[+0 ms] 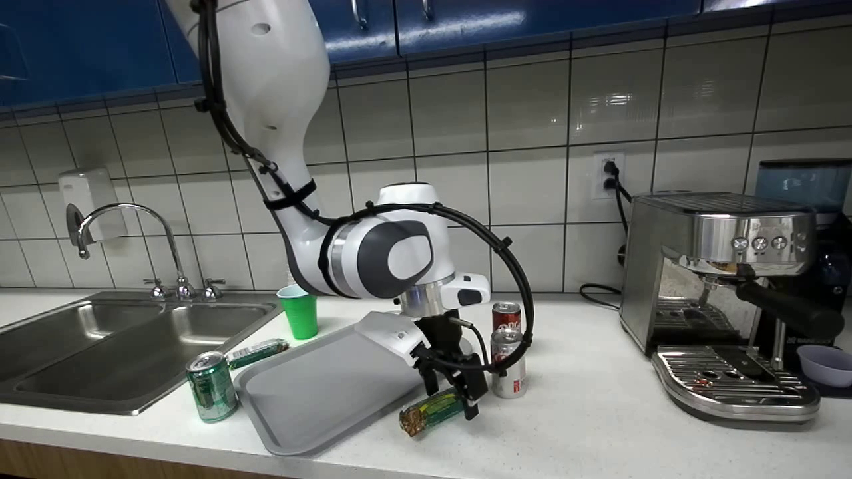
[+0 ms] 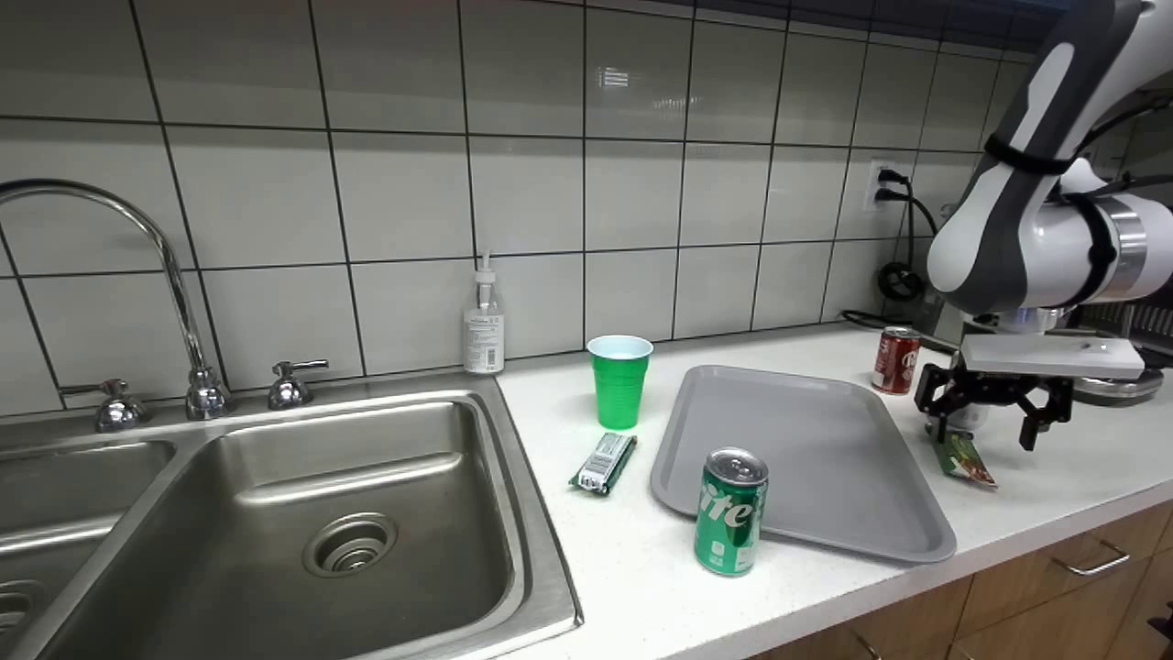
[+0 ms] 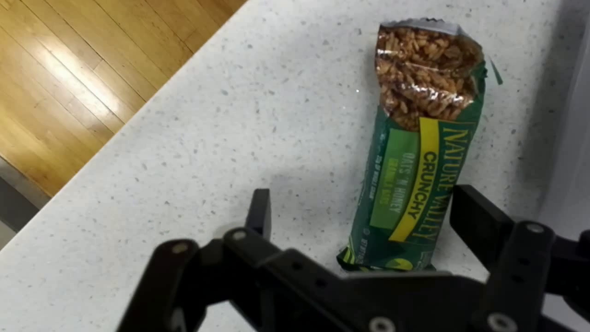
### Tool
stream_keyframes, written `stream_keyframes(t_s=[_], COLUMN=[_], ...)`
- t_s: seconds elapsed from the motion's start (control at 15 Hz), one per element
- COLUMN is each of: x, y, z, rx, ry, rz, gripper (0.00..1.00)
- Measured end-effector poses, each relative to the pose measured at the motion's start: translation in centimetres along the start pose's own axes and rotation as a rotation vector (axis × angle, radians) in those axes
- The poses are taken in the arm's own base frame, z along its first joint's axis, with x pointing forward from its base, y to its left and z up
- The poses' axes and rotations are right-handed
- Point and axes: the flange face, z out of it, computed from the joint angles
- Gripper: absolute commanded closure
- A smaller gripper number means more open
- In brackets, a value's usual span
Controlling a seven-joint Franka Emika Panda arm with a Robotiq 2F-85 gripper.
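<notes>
Two fingers (image 3: 260, 214) of your gripper (image 3: 362, 198) stand wide apart with the bar (image 3: 410, 184) between them, right of centre in the wrist view. The counter (image 3: 299, 115) bears the bar's weight (your jaws grip nothing), and its narrow width lies across the gap, probably suiting their spread. You cannot tell whether the right-hand finger touches it. In an exterior view, your arm (image 1: 286, 80) hangs from upper left, bends near mid-frame, and points the gripper downward beside the tray (image 1: 319, 392).
</notes>
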Motion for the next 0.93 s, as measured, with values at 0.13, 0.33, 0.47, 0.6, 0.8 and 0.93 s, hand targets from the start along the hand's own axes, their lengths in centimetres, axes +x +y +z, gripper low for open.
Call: stream_keyframes(t_s=[0.13,0.33,0.47,0.6,0.8,0.93], x=[0.15,0.29,0.38,0.42,0.52,0.60], y=[-0.27,-0.43,-0.52,-0.65,-0.91,-1.02], z=[0.09,0.28,0.47,0.66,0.75,0.78], rx=[0.001,0.000,-0.001,-0.002,-0.001,-0.001], ry=[0.001,0.001,0.000,-0.002,-0.001,0.000], rz=[-0.003,-0.005,-0.007,-0.009,-0.013,-0.015], gripper=[0.00,0.00,0.00,0.00,0.00,0.26])
